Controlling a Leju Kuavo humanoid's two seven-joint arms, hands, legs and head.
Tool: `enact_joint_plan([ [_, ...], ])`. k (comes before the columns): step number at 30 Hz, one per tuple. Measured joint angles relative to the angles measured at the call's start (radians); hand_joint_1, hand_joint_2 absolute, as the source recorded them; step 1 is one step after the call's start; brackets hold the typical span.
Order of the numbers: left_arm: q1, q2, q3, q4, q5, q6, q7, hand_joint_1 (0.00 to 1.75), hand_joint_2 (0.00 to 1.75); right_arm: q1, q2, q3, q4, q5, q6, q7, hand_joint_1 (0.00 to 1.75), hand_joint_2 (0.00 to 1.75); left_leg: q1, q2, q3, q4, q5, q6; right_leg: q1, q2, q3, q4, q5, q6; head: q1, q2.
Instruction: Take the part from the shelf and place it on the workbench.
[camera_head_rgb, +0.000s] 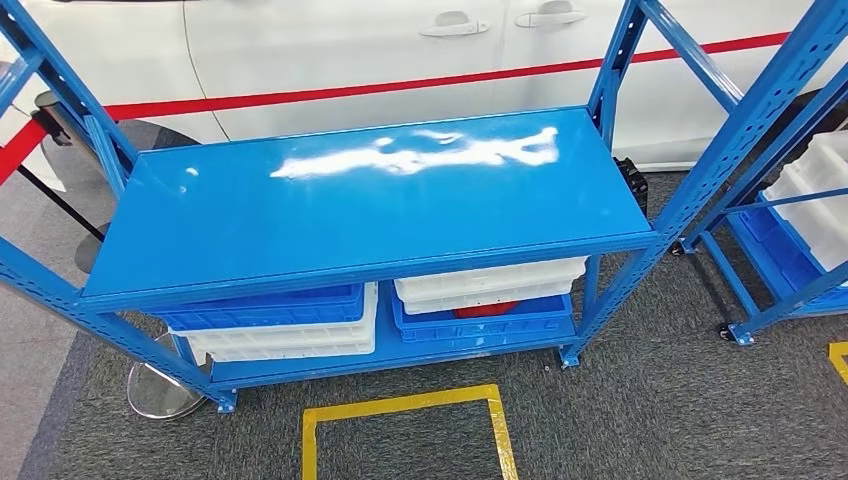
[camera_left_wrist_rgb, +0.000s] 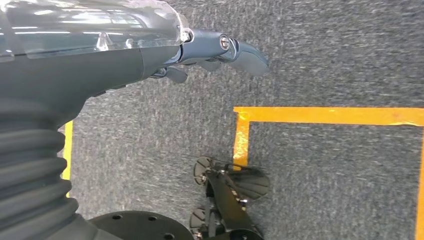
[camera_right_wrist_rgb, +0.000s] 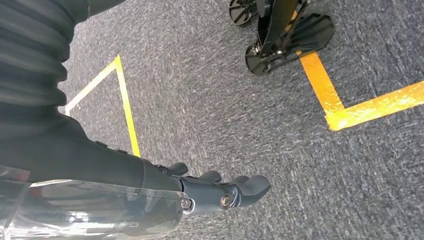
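Red part (camera_head_rgb: 486, 310) sits in a blue bin (camera_head_rgb: 480, 325) at five o'clock under the shelf (camera_head_rgb: 370, 200); left hand (camera_left_wrist_rgb: 220, 52) and right hand (camera_right_wrist_rgb: 220, 190) hang empty, fingers loosely apart, over grey carpet (camera_right_wrist_rgb: 210, 100).

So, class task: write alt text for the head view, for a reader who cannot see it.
A blue metal shelf with a bare, shiny top stands on grey carpet; blue and white bins sit on its lower level, one holding a red part. A white car is behind.

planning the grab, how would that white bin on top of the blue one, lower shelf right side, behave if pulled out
The white bin looks like rigid moulded plastic, so probably stiff and fairly light. Sitting on the blue bin, it would likely slide; the low top shelf leaves little room for lifting.
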Motion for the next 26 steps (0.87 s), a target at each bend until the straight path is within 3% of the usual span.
enact_joint_plan([
  [6, 0.019, 0.011, -0.113, -0.012, 0.099, -0.012, 0.042, 0.00, 1.75, 0.016, -0.018, 0.111, -0.012, -0.097, 0.021, 0.011, 0.00, 1.75, 0.000, 0.000, 0.000, 0.000, 0.000, 0.000, 0.000, 0.000, 0.002, -0.003, 0.001, 0.002, 0.000, 0.000],
  [7, 0.023, 0.013, -0.134, -0.015, 0.116, -0.014, 0.049, 0.00, 1.75, 0.019, -0.021, 0.130, -0.014, -0.113, 0.024, 0.013, 0.00, 1.31, 0.000, 0.000, 0.000, 0.000, 0.000, 0.001, 0.000, 0.000, 0.002, -0.003, 0.001, 0.002, 0.000, 0.000],
  [10, 0.034, 0.018, -0.197, -0.022, 0.170, -0.017, 0.071, 0.00, 0.44, 0.029, -0.031, 0.190, -0.021, -0.164, 0.036, 0.018, 0.00, 0.00, 0.000, 0.000, 0.000, 0.000, 0.000, 0.001, 0.000, 0.000, 0.002, -0.004, 0.002, 0.003, 0.000, 0.000],
  [11, 0.038, 0.020, -0.218, -0.025, 0.188, -0.019, 0.079, 0.00, 0.00, 0.032, -0.035, 0.210, -0.023, -0.182, 0.040, 0.020, 0.00, 0.00, 0.000, 0.000, 0.000, 0.000, 0.000, 0.001, 0.000, 0.000, 0.003, -0.004, 0.002, 0.003, 0.000, 0.000],
  [26, 0.095, 0.047, -0.545, -0.068, 0.447, -0.047, 0.186, 0.00, 0.00, 0.082, -0.087, 0.518, -0.064, -0.431, 0.095, 0.049, 0.00, 0.00, 0.000, 0.000, 0.001, 0.001, -0.001, 0.001, 0.000, 0.000, 0.003, -0.005, 0.002, 0.003, 0.000, 0.000],
])
